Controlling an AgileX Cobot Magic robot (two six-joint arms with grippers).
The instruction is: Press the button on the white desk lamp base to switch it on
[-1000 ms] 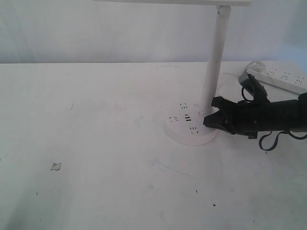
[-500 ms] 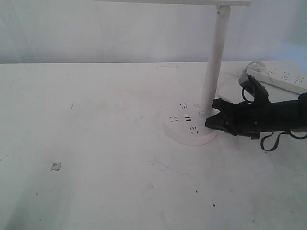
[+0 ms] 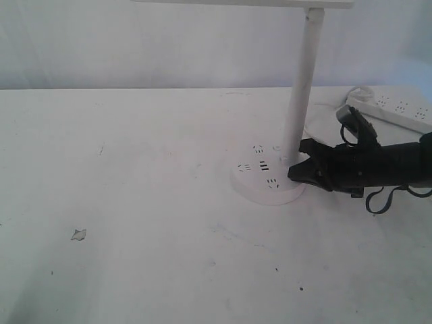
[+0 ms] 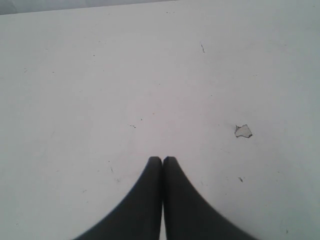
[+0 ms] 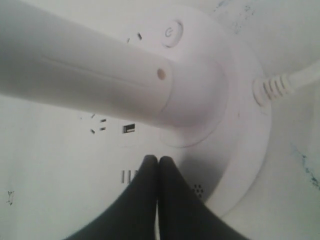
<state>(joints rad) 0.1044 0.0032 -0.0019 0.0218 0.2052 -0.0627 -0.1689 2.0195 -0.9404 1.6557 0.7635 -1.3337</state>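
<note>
The white desk lamp base (image 3: pixel 253 190) sits on the table right of centre, with its white pole (image 3: pixel 301 94) rising from it. On the far side of the pole's foot a faint ring marks the button (image 3: pixel 277 148). My right gripper (image 3: pixel 291 173) is shut and empty, its tip at the base's right edge, just in front of the pole. In the right wrist view the shut right gripper (image 5: pixel 158 159) hovers over the lamp base (image 5: pixel 240 100) near some socket slits. The button (image 5: pixel 172 32), marked with a power symbol, lies beyond the pole (image 5: pixel 75 75), apart from the tips. My left gripper (image 4: pixel 162 159) is shut over bare table.
A long white power strip (image 3: pixel 398 111) lies at the back right, behind the right arm. The lamp's ribbed cable (image 5: pixel 285 82) leaves the base's side. The lamp head (image 3: pixel 243 3) spans the top. A small chip (image 3: pixel 78 234) marks the tabletop at the left.
My right gripper has shifted only very slightly at the base's right edge. Nothing else has moved.
</note>
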